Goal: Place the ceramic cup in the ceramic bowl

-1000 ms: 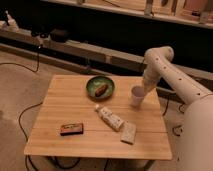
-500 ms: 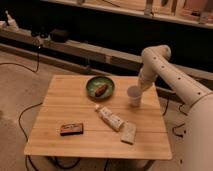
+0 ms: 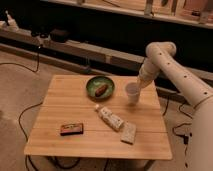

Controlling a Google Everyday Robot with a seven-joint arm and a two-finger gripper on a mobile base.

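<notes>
The white ceramic cup is upright at the right side of the wooden table, held just above its top. My gripper comes down from the white arm on the right and is shut on the cup's rim. The green ceramic bowl stands to the left of the cup, near the table's far edge, with a small brown oblong item inside it. Cup and bowl are apart, with a short gap between them.
A white tube with a cap lies in the table's middle. A pale flat packet lies at the front right. A dark flat box lies at the front left. Cables run on the floor at the left.
The arm and the cup have shifted a little to the left, toward the bowl, and the cup sits slightly higher. The other things have not moved.
</notes>
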